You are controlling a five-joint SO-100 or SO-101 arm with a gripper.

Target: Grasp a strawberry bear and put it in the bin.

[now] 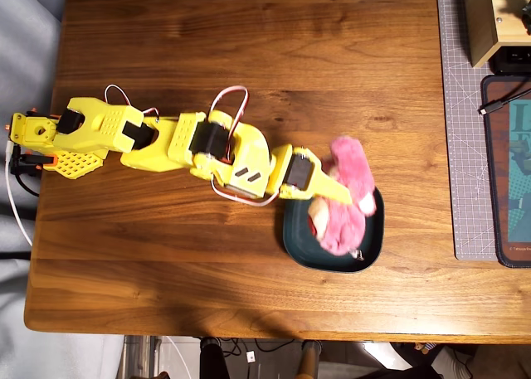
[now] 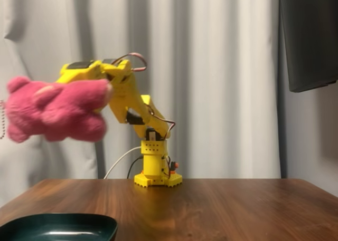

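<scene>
Home desk: wooden table (image 1: 207, 47), curtains (image 2: 222, 67), cutting mat (image 1: 465, 147).

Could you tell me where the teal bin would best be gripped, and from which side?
Probably the bin's raised rim at its bare left edge in the overhead view, pinched from above; the strawberry bear held in the tool overhangs the rest.

Even, warm indoor light falls on the worktop (image 1: 207, 55) in the overhead view, with only soft, short shadows under the arm (image 1: 191, 143). The fixed view is dimmer and softer; the pink bear (image 2: 53, 112) close to the lens is blurred, and the dish (image 2: 58, 228) shows a faint sheen.
</scene>
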